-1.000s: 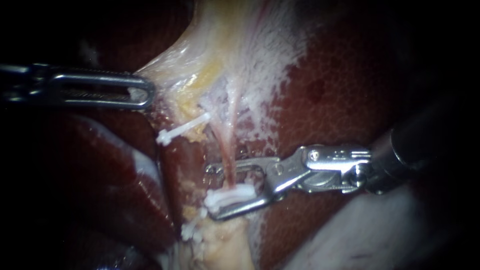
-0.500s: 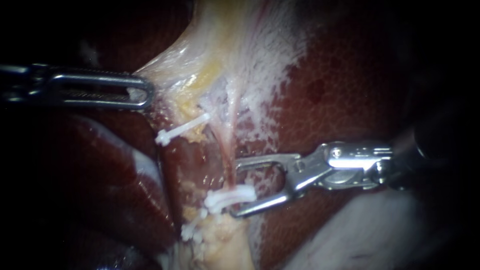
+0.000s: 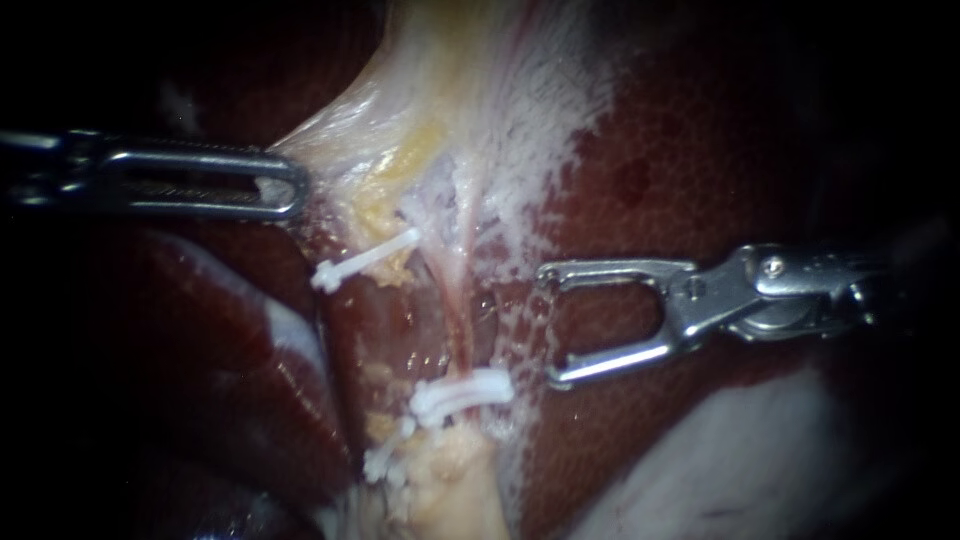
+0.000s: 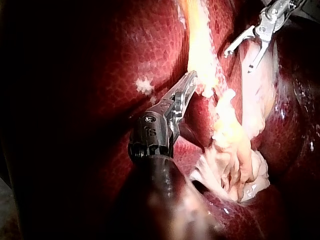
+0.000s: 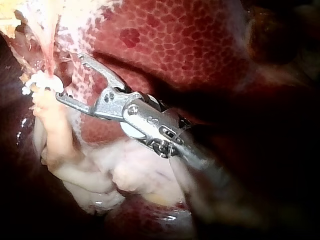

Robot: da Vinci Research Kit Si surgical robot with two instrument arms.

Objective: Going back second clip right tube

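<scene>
A thin pink tube (image 3: 456,300) runs down the pale tissue between liver lobes. A white clip (image 3: 462,392) lies across its lower end, seen too as the clip (image 5: 42,82) in the right wrist view. Another white clip (image 3: 365,258) sits up and to the left, and a third clip (image 3: 385,460) lower down. My right instrument (image 3: 550,325) stands to the right of the tube, its jaws open and empty, and shows the same way in its own view (image 5: 70,77). My left instrument (image 3: 285,187) is shut on the pale tissue's edge and holds it to the left.
Dark red liver (image 3: 690,150) surrounds the field. A pale whitish lobe (image 3: 740,460) lies below my right instrument. Pale cream tissue (image 3: 445,490) hangs under the lower clip. In the left wrist view my right instrument (image 4: 239,60) shows beyond the left instrument (image 4: 189,82).
My right instrument's open jaws, which framed the tube and the lower clip, have drawn back to the right and slightly up, clear of both. The clip stays on the tube. The left instrument is still.
</scene>
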